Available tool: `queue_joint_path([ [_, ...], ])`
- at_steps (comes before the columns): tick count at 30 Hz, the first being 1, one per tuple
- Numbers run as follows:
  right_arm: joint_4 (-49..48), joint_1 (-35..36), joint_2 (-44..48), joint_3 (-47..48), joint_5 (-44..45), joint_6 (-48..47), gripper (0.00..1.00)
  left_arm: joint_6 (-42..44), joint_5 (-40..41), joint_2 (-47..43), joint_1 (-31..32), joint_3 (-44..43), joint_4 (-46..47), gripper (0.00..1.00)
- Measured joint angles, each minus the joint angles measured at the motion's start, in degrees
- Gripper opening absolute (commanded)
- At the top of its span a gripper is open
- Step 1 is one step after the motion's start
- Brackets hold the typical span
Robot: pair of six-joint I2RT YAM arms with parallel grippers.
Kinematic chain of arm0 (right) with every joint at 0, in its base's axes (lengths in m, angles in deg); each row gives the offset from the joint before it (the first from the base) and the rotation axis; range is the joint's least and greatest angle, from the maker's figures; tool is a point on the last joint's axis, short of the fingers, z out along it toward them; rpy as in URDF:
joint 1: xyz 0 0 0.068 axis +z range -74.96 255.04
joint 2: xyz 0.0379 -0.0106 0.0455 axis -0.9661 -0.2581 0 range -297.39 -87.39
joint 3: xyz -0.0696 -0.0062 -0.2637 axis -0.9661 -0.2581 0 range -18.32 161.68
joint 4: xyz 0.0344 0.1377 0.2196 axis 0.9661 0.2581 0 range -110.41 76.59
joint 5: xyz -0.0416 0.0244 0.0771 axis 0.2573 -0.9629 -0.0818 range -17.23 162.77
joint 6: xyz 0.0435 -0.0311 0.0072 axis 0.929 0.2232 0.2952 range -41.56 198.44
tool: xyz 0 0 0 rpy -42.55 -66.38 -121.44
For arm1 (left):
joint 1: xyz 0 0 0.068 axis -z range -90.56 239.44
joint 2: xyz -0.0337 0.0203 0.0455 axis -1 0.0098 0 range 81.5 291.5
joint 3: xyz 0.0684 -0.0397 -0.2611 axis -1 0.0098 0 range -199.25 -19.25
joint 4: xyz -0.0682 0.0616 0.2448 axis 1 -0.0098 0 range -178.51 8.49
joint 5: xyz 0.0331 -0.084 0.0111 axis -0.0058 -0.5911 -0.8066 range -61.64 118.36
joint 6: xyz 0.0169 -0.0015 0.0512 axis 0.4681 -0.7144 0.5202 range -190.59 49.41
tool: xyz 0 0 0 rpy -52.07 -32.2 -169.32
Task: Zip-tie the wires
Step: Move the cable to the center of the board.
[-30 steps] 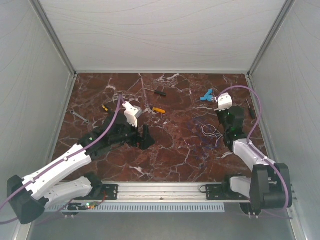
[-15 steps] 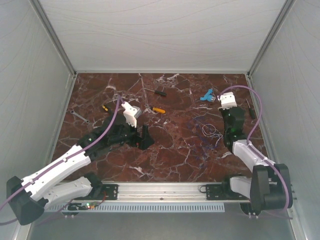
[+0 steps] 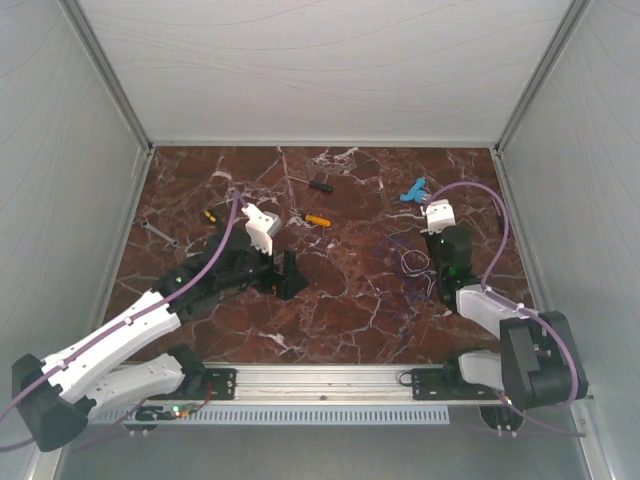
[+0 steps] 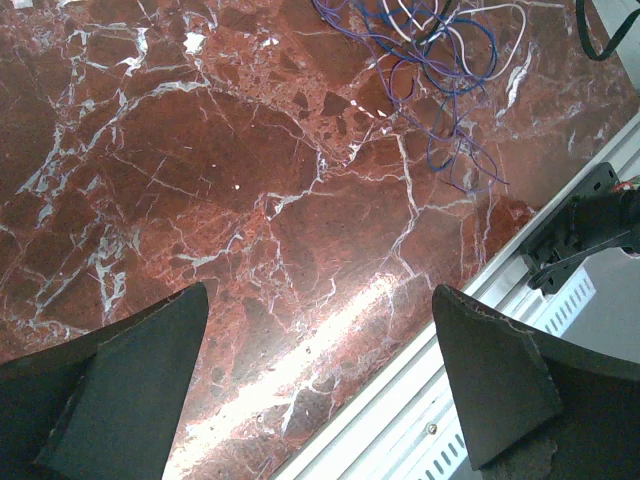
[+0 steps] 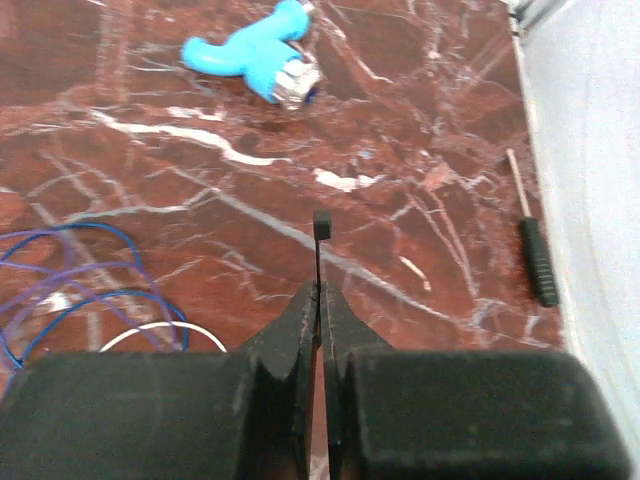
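Right pincer clamps a zip tie near wires

Glossy finish on the tabletop: polished red-brown marble, white-veined, throwing a bright sheen beside the pale metal rail. The wires look smooth and plastic-sheathed. The left gripper shows matt black plastic fingers, faintly grainy. Right wrist view: a shiny blue plastic tool with a bright metal tip, and a thin black zip tie, probably plastic.

a zip tie sits in the right pincer; the wires lie on the table just left.
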Motion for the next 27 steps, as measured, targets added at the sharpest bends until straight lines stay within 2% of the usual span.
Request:
queue_joint_path([
  [10, 5.2, 6.8, 7.4, -0.5, -1.0, 11.7, 0.00, 0.0, 0.9, -0.1, 0.0, 0.0, 0.0, 0.93],
  [17, 10.7, 15.6, 8.8, -0.4, 4.1, 20.4, 0.00, 0.0, 1.6, -0.1, 0.0, 0.0, 0.0, 0.93],
  [23, 15.5, 23.6, 7.5, 1.7, 8.0, 33.6, 0.00, -0.1, 2.4, -0.1, 0.0, 0.0, 0.0, 0.93],
  [27, 16.6, 30.6, 3.6, 3.5, 11.6, 42.0, 0.00, -0.7, 2.6, 0.0, 0.0, 0.0, 0.0, 0.86],
])
